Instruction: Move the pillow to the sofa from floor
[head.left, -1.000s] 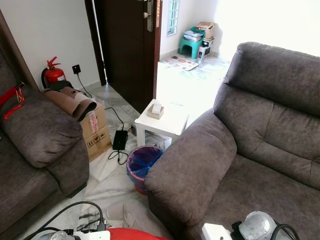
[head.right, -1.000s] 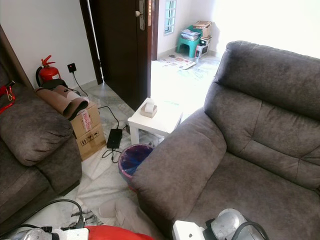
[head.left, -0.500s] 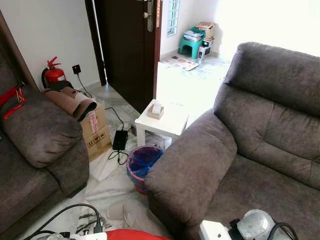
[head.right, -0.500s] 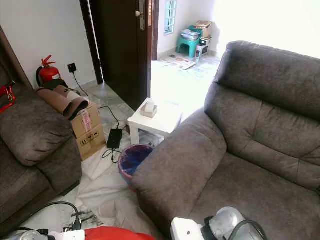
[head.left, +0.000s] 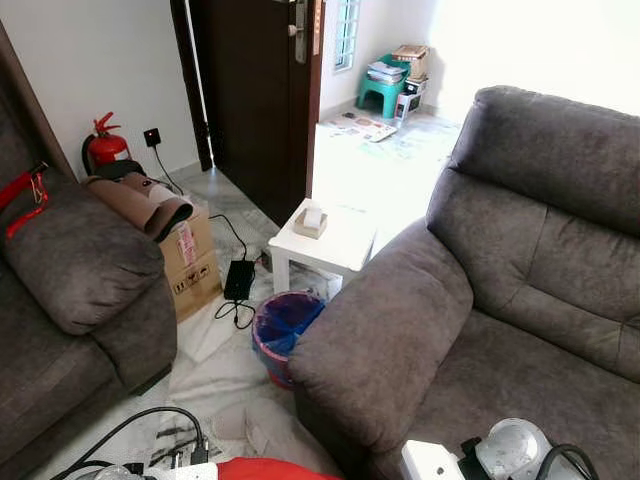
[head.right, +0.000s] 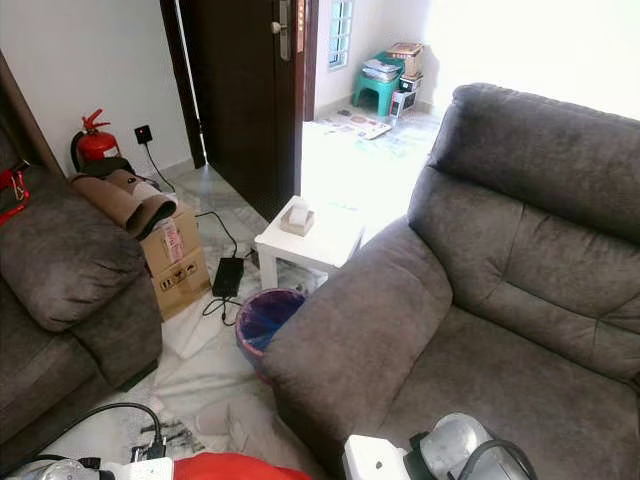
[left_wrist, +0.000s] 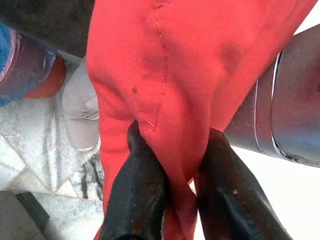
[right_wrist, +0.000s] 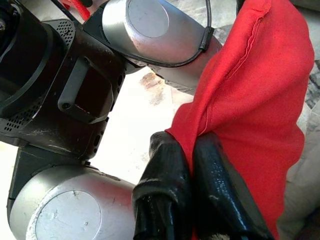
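Note:
The red pillow (head.left: 262, 468) pokes up at the bottom edge of the eye views, held close to my body between my two arms. In the left wrist view my left gripper (left_wrist: 172, 165) is shut on a fold of the red pillow (left_wrist: 170, 75). In the right wrist view my right gripper (right_wrist: 187, 150) is shut on another edge of the red pillow (right_wrist: 250, 105). The grey sofa (head.left: 500, 290) stands right in front of me on the right, its seat bare and its thick armrest (head.left: 385, 320) nearest.
A blue-lined bin (head.left: 282, 335) and a white side table (head.left: 325, 240) stand beside the sofa's armrest. A second grey sofa (head.left: 70, 290) is at left, with a cardboard box (head.left: 190, 262) and fire extinguisher (head.left: 103, 148) behind it. Cables and crumpled paper (head.left: 250, 425) lie on the floor.
None of the things have moved. Only the camera shifted very slightly; both grippers keep their hold on the pillow.

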